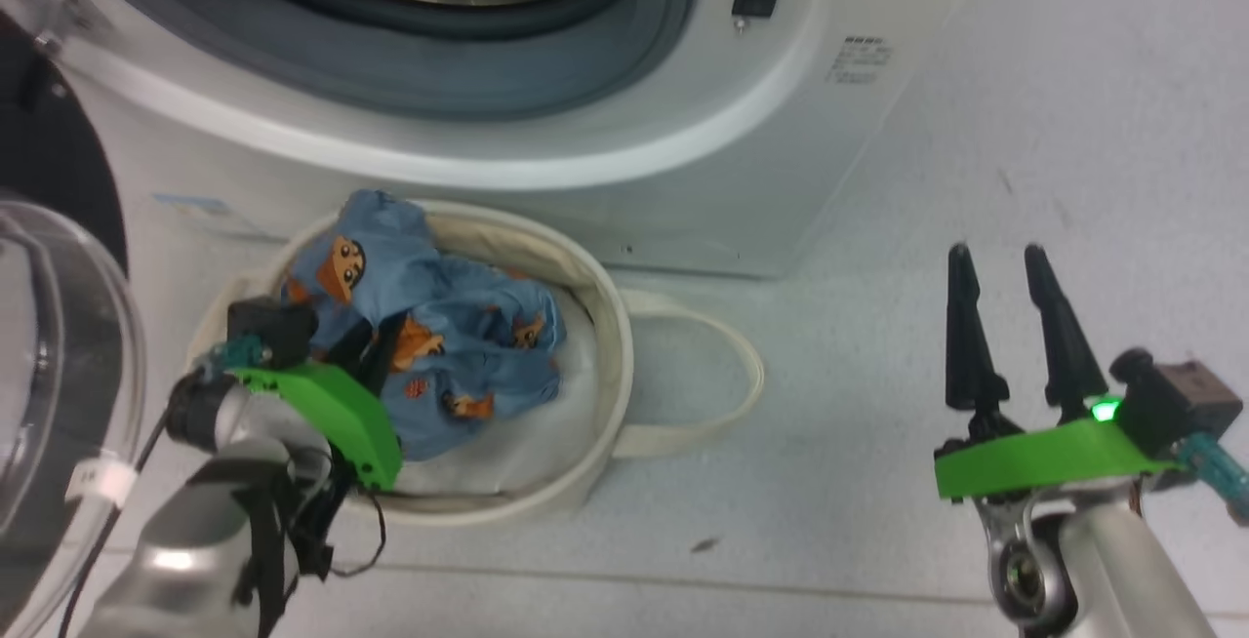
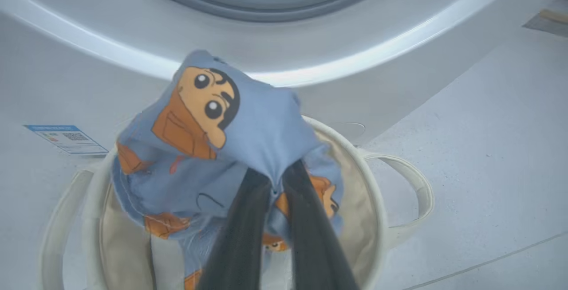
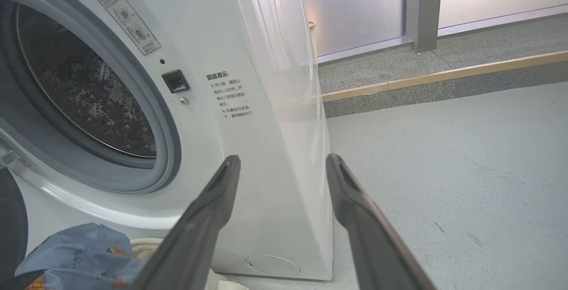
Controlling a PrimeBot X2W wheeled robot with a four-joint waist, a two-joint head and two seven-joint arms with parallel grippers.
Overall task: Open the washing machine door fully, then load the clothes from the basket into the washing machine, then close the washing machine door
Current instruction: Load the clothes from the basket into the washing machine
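Head: saw left claw [image 1: 376, 350] clenched on clothes [image 1: 459, 345], heaped in basket [image 1: 610, 326] at foot of washing machine [image 1: 683, 150]. Saw washing machine door [image 1: 59, 355] open at left and right claw [image 1: 997, 258] released, well apart over floor [image 1: 878, 423].
Left wrist: found clothes [image 2: 248, 121] pinched between fingers [image 2: 248, 219].
Right wrist: found right claw [image 3: 284, 161] splayed, nothing between.

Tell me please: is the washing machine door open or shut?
Open. The washing machine door stands swung aside at the left of the head view, and the mouth of the drum is uncovered.
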